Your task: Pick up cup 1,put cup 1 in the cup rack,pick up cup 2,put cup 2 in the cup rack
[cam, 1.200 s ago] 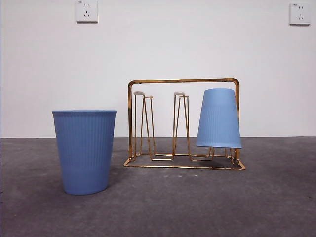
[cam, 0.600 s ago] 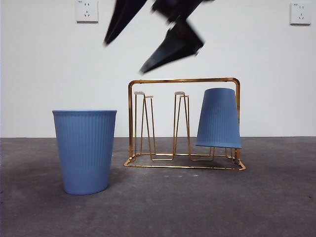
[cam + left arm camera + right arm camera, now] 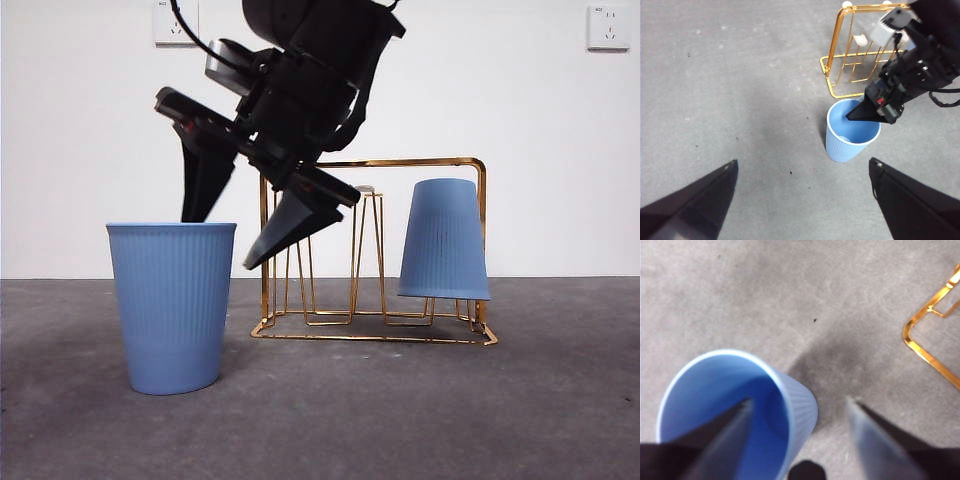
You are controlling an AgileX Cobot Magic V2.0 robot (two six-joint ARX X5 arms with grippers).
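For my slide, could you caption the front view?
Right end effector, open, straddles upright cup's rim; second cup hangs inverted on rack.

Even, diffuse light is cast from above, soft shadows being thrown beside the upright cup (image 3: pixel 735 410) on the grey table (image 3: pixel 420 410), while the right gripper (image 3: pixel 799 412) is rendered blurred at close range.

From my station I see a plain white wall (image 3: pixel 540 120) filling the back of the scene. Two white power sockets sit high on it, one socket (image 3: pixel 176 22) toward the left and another socket (image 3: pixel 608 27) near the right corner. Below the wall runs the surface (image 3: pixel 400 410), a dark grey, slightly mottled mat with a few small dark specks. The lighting is even and soft, throwing only faint shadows onto the grey.
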